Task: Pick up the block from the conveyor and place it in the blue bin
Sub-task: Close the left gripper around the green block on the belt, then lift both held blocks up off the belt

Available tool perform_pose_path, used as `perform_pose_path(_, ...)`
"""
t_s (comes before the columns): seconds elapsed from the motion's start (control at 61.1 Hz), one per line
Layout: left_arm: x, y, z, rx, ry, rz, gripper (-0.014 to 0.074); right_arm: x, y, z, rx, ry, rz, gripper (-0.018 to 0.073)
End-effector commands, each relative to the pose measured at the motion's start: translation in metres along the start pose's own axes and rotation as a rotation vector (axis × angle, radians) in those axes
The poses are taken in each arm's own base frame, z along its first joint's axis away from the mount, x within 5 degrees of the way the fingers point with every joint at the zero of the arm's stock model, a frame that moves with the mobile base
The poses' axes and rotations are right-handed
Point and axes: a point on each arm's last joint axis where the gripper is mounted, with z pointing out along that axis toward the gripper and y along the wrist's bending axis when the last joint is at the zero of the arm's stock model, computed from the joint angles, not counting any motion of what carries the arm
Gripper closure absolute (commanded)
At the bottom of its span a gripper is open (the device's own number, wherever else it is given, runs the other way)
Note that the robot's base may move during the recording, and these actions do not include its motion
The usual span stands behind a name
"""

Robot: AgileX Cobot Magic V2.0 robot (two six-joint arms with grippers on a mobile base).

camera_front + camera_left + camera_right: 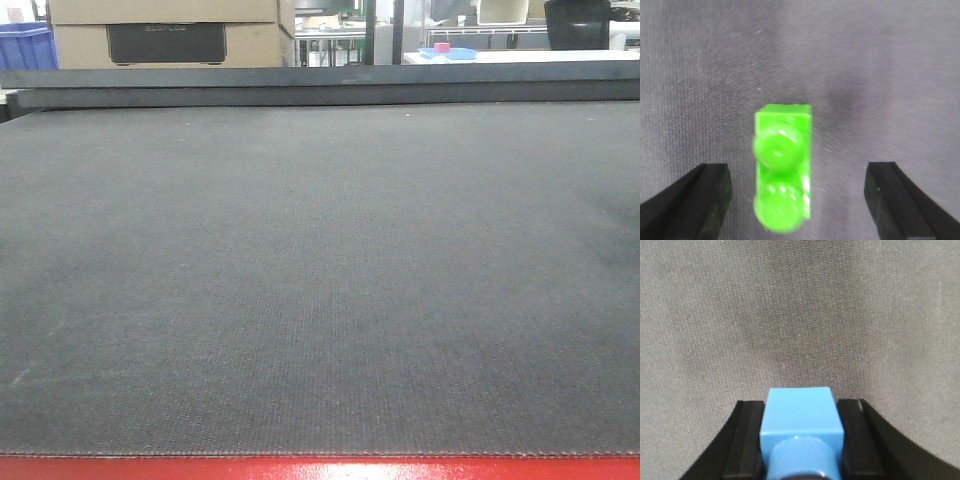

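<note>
Lying on the grey woven conveyor surface (320,280), a glossy two-studded green block (783,165) sat between the spread left end effector (797,175). The right end effector (800,412) pinched a blue block (801,417). Lettering on a distant cardboard box (255,45) was unreadable.

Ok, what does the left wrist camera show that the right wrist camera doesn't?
Only the left wrist view: a green block, somewhat blurred, lying between the wide-open fingers of the left gripper, with neither finger touching it. Only the right wrist view: a blue block clamped between the fingers of the right gripper. Both: the dark grey woven conveyor belt fills the background, and no bin is visible in either.
</note>
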Motion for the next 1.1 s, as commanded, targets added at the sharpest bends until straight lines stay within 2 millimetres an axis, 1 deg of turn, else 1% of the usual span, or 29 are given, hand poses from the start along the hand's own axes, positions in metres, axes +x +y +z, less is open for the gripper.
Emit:
perform_pose_path(0.0, -0.004, 0.004, 0.010, -0.003, 0.017, -0.019, 0.0168, 0.000, -0.001, -0.004, 0.003, -0.011, -0.013, 0.0721)
perform_pose_path(0.246, -0.009, 0.003, 0.033, -0.003, 0.052, -0.013, 0.0184, 0.000, -0.001, -0.004, 0.003, -0.011, -0.014, 0.0721)
perform_pose_path(0.377, -0.009, 0.002, 0.037, 0.002, 0.062, -0.016, 0.0248, 0.000, -0.001, -0.004, 0.003, -0.011, -0.014, 0.0721)
perform_pose_path(0.426, -0.009, 0.002, 0.037, 0.005, 0.062, -0.026, 0.0307, 0.000, -0.001, -0.004, 0.003, -0.011, -0.014, 0.0721)
perform_pose_path(0.54, -0.009, 0.002, 0.037, 0.005, 0.068, -0.026, 0.0475, 0.000, 0.000, -0.004, 0.000, -0.011, -0.012, 0.0721)
perform_pose_path(0.557, -0.009, 0.002, 0.037, 0.005, 0.068, -0.026, 0.0514, 0.000, 0.000, -0.004, 0.000, -0.011, -0.012, 0.0721)
perform_pose_path(0.655, -0.009, 0.002, 0.037, 0.005, 0.068, -0.026, 0.0672, -0.001, 0.000, -0.005, -0.001, -0.020, -0.012, 0.0721)
perform_pose_path(0.671, -0.009, 0.002, 0.037, 0.005, 0.066, -0.027, 0.0711, -0.001, 0.000, -0.005, -0.001, -0.020, -0.016, 0.0721)
perform_pose_path(0.704, -0.009, 0.002, 0.036, 0.004, 0.070, -0.027, 0.0707, 0.000, 0.000, -0.006, 0.000, -0.017, -0.024, 0.0721)
perform_pose_path(0.786, -0.010, 0.003, 0.028, 0.007, 0.069, -0.032, 0.0707, 0.003, 0.000, -0.013, -0.002, -0.030, -0.058, 0.0721)
perform_pose_path(0.868, -0.009, 0.001, 0.014, 0.015, 0.025, -0.027, 0.0707, 0.006, 0.000, -0.027, -0.007, -0.083, -0.107, 0.0721)
perform_pose_path(0.933, -0.007, -0.004, -0.009, 0.049, -0.061, 0.003, 0.0707, 0.008, 0.000, -0.040, -0.014, -0.156, -0.126, 0.0721)
perform_pose_path(1.015, -0.005, -0.012, -0.027, 0.074, -0.172, 0.050, 0.0707, 0.013, -0.001, -0.053, -0.021, -0.254, -0.139, 0.0721)
perform_pose_path(1.081, 0.001, -0.022, -0.041, 0.080, -0.304, 0.081, 0.0707, 0.020, -0.002, -0.061, -0.025, -0.344, -0.163, 0.0721)
